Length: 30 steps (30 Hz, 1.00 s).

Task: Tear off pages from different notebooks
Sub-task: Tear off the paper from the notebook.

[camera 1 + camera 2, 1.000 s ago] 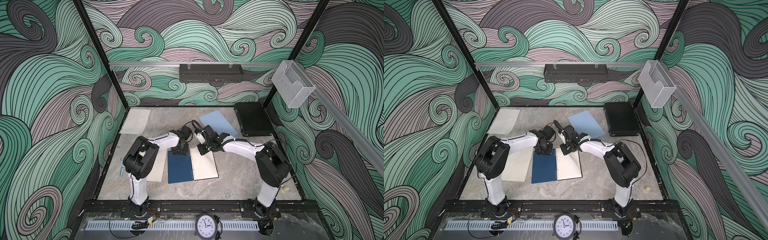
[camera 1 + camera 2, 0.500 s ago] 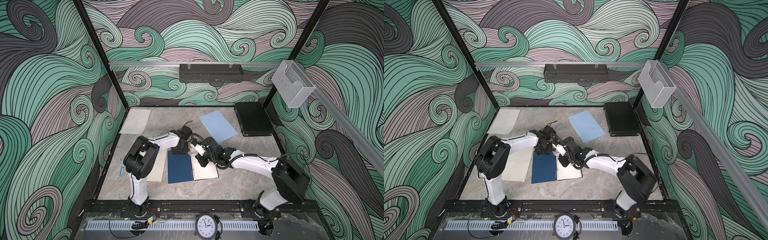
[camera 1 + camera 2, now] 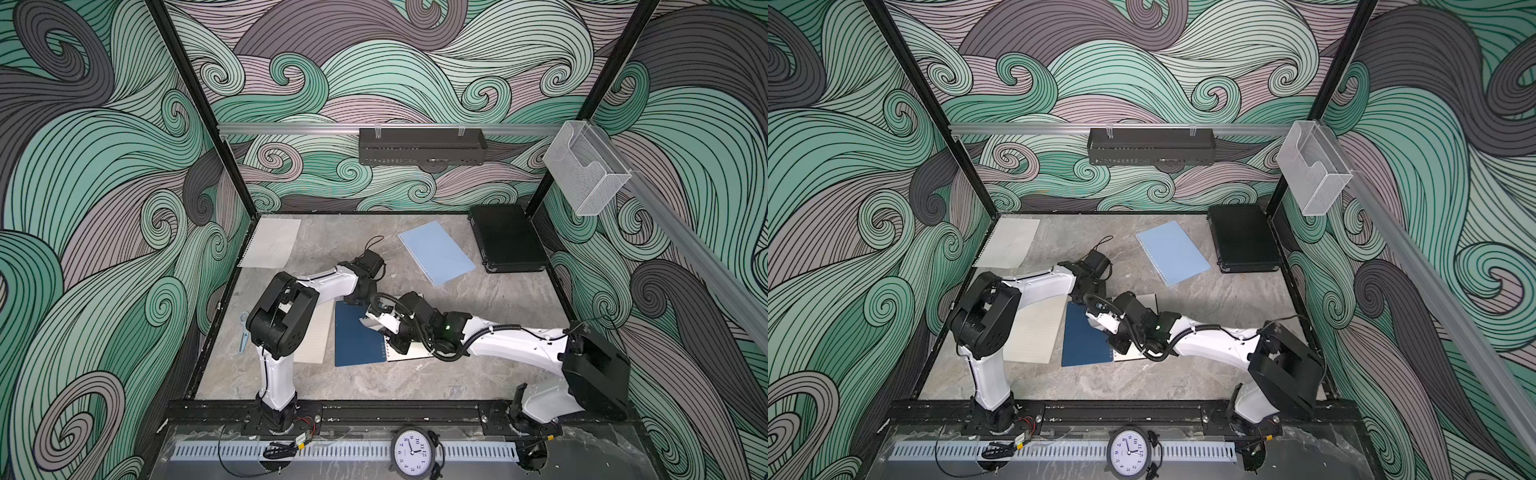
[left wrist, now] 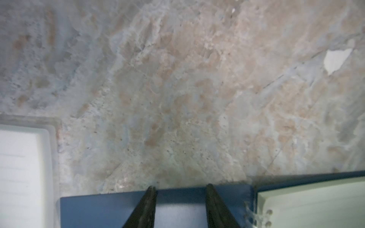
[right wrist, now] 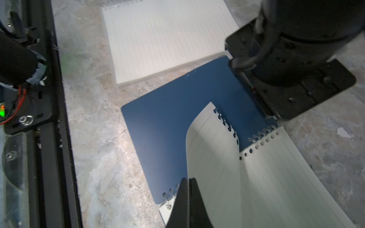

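Navy notebook (image 3: 357, 336) lay open, spiral near-to-far in a top view. We noted right gripper (image 5: 187, 180) clamped on a page (image 5: 213, 158) curling over its cover (image 5: 167, 118), punched edge partly off the spiral (image 5: 262, 132). Left gripper (image 4: 179, 189) had jaws apart, tips on the cover's far edge; bare table (image 4: 177, 79) beyond.

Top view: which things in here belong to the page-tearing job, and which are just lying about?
Job: navy notebook, lifted page, light blue notebook, cream notebook, loose page.
Lying about: black case, clock, clear holder, paper scrap.
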Available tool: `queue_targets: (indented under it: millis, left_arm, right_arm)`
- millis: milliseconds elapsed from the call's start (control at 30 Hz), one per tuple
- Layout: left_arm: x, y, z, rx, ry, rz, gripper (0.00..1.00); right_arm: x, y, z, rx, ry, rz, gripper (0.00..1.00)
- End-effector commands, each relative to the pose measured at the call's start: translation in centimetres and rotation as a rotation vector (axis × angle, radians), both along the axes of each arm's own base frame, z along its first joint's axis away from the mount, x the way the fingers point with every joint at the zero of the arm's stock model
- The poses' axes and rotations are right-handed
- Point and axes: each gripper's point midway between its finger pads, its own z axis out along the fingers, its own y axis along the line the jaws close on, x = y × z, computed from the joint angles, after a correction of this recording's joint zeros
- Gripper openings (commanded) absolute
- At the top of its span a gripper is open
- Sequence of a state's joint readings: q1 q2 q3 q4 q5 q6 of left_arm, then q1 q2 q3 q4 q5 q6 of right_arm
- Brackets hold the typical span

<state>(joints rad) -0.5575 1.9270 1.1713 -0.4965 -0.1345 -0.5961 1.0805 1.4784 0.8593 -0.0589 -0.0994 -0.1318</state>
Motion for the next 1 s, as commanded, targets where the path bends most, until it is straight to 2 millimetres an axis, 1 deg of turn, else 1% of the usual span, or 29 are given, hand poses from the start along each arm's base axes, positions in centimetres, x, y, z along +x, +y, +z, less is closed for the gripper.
queue_targets:
  millis: [0,100,200,267,300,333,433,500,567,633,667,733,800,900,967]
  left_arm:
    - [-11.2,4.5,-9.5,0.119,0.456,0.031,0.41]
    - [-11.0,4.4,-9.5,0.115,0.457,0.028,0.4]
    - [-11.1,4.5,-9.6,0.115,0.455,0.027,0.4]
    - [-11.1,4.6,-9.7,0.118,0.456,0.028,0.4]
    - [-11.1,4.6,-9.8,0.119,0.456,0.029,0.4]
    - [-11.1,4.6,-9.9,0.119,0.457,0.028,0.4]
    - [-11.3,4.5,-10.2,0.111,0.465,0.033,0.39]
    - [-11.3,4.2,-10.0,0.098,0.461,0.033,0.39]
    - [-10.5,3.9,-9.0,0.087,0.429,0.024,0.39]
    - [-9.2,3.6,-7.2,0.089,0.39,0.013,0.4]
    - [-8.6,3.4,-6.0,0.091,0.369,0.005,0.41]
    - [-7.1,2.8,-2.9,0.08,0.302,-0.013,0.43]
    - [-6.2,2.2,0.6,0.058,0.24,-0.03,0.45]
    - [-6.2,0.9,4.4,0.014,0.186,-0.074,0.48]
    - [-6.9,0.0,5.8,-0.006,0.176,-0.106,0.49]
  right_arm:
    - [-4.4,1.3,1.9,0.051,-0.005,0.094,0.0]
    - [-10.0,2.1,2.2,0.077,0.034,0.163,0.0]
    - [-15.5,2.4,2.2,0.098,0.061,0.218,0.0]
    - [-17.5,2.2,2.3,0.111,0.067,0.232,0.0]
    - [-17.8,2.0,2.3,0.114,0.073,0.222,0.0]
    - [-17.9,1.8,2.4,0.12,0.074,0.215,0.0]
    - [-17.6,1.1,3.7,0.159,0.056,0.197,0.0]
    - [-16.0,0.0,3.8,0.131,-0.001,0.13,0.0]
    - [-14.1,-1.2,3.6,0.1,-0.036,0.057,0.0]
    - [-12.7,-2.0,3.0,0.093,-0.018,0.021,0.0]
    - [-12.1,-2.3,2.9,0.102,-0.013,0.006,0.0]
    - [-11.3,-2.9,2.9,0.103,-0.011,-0.012,0.0]
    - [-11.0,-3.3,2.9,0.097,-0.02,-0.017,0.0]
    - [-10.5,-3.8,2.5,0.085,-0.012,-0.033,0.0]
    - [-10.6,-3.9,2.3,0.086,-0.003,-0.029,0.0]
